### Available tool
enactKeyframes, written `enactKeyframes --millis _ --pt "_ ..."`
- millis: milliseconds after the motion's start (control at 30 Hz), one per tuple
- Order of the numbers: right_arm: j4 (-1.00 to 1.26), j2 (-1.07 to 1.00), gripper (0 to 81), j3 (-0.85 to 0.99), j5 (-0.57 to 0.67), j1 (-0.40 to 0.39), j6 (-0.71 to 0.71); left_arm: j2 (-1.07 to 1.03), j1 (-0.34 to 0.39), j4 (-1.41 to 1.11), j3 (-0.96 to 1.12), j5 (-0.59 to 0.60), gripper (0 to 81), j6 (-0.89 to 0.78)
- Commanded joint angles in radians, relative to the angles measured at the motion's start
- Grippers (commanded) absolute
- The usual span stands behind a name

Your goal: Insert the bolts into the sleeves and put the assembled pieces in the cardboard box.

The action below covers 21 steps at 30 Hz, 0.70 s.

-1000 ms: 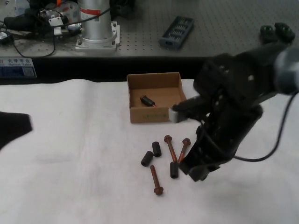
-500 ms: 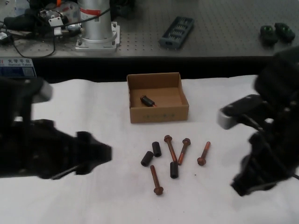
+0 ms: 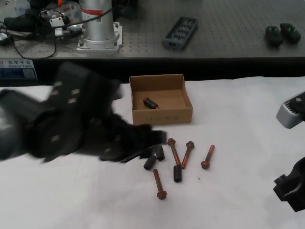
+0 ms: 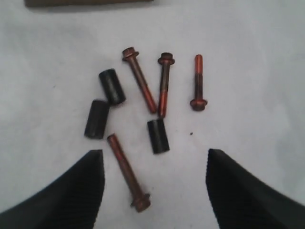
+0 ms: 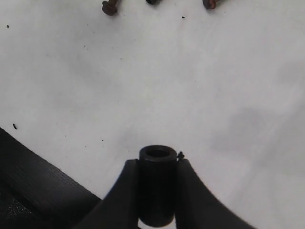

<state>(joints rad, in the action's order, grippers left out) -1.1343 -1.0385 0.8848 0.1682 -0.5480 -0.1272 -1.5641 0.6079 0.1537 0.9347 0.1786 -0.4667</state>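
White cloth (image 3: 248,124) covers the bench, and behind it is a perforated metal table (image 3: 228,28) with a silver column (image 3: 97,21) and a dark tray (image 3: 180,31) on it. At the far side of the cloth stands the cardboard box (image 3: 162,117), open on top. One assembled piece (image 3: 151,102) lies flat on its floor, its long axis slanted to the walls. In front of the box, four bolts and three sleeves lie flat on the cloth, and all their long axes run roughly from the box toward the near edge. The first bolt (image 3: 173,151) and the second bolt (image 3: 187,153) have their heads toward the box, and their shaft ends almost meet. The third bolt (image 3: 208,156) lies apart on the right, with its head toward the near edge. The fourth bolt (image 3: 158,183) is the nearest one, and its head also points to the near edge. Two sleeves (image 3: 160,152) lie side by side just left of the first bolt, and the third sleeve (image 3: 177,173) lies just below the two shaft ends. The left arm (image 3: 71,119) comes in from the left. The left gripper (image 4: 153,160) hangs above this group with its fingers (image 4: 71,195) wide apart and nothing between them. At the right edge is the right arm (image 3: 291,187). The right gripper (image 5: 157,191) has its fingers (image 5: 125,191) clamped on a fourth sleeve (image 5: 157,171). That sleeve's long axis runs across the fingers, and one open end shows past the fingertips, above bare cloth, well apart from the loose bolts.
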Motion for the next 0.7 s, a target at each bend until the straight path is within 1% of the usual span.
enactKeyframes --millis 0,133,233,400,667 --pt "-0.006 0.008 2.9 0.001 0.006 0.004 -0.009 -0.100 0.022 0.006 0.145 -0.020 45.2 -0.022" --pt "-0.006 0.008 2.9 0.001 0.006 0.004 -0.009 -0.236 0.040 0.059 0.284 -0.084 45.2 -0.065" --pt "-0.006 0.008 2.9 0.001 0.006 0.004 -0.009 -0.321 0.040 0.091 0.370 -0.108 45.2 -0.113" --pt "-0.006 0.008 2.9 0.001 0.006 0.004 -0.009 -0.424 0.040 0.149 0.495 -0.108 45.2 -0.209" --pt "-0.006 0.008 2.9 0.001 0.006 0.004 -0.009 -0.506 0.042 0.169 0.577 -0.108 45.2 -0.248"
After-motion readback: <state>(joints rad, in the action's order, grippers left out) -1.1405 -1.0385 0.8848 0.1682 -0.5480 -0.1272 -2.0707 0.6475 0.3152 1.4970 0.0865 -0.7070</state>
